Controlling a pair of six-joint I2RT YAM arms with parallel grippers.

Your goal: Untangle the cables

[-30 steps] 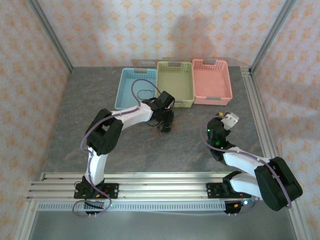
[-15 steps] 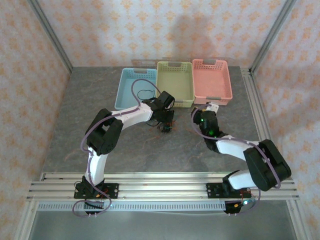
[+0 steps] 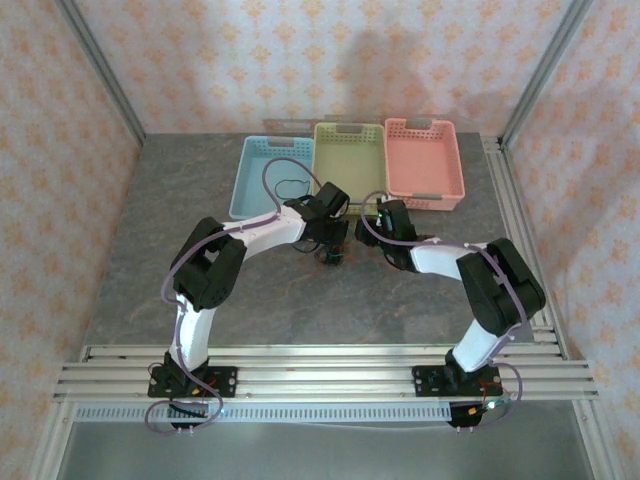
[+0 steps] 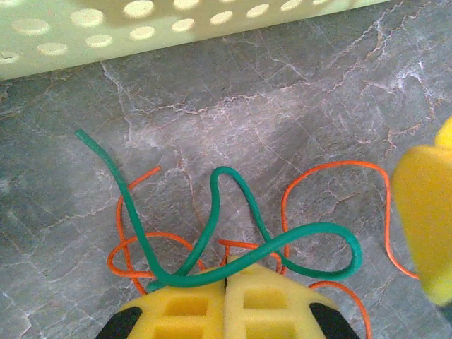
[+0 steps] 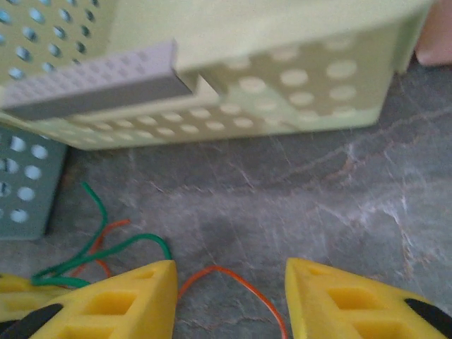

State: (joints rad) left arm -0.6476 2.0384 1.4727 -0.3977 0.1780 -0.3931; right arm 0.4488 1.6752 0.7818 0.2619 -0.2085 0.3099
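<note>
The left gripper (image 4: 226, 280) sits at the bottom centre of its own wrist view. Its two yellow pads are pressed flat together, and the green cable (image 4: 224, 171) is pinched at their tips. From there the green cable loops up toward the middle of the frame. One end runs off to the upper left and a second loop curls round at the lower right. It lies across the orange cable (image 4: 339, 164), which coils on the grey table (image 4: 318, 92) around and under it. One orange arc reaches toward the right edge.

The right gripper (image 5: 229, 268) is at the bottom of its wrist view. Its yellow fingers stand well apart and hold nothing. A stretch of orange cable (image 5: 233, 277) lies on the table in the gap between them.

Just beyond the cables is the front wall of the green basket (image 5: 282, 92). The blue basket (image 5: 21, 176) is at the left edge and the pink basket (image 5: 434, 42) at the upper right corner.

From above, both grippers meet over the tangle in the middle of the table, just below the row of baskets.
</note>
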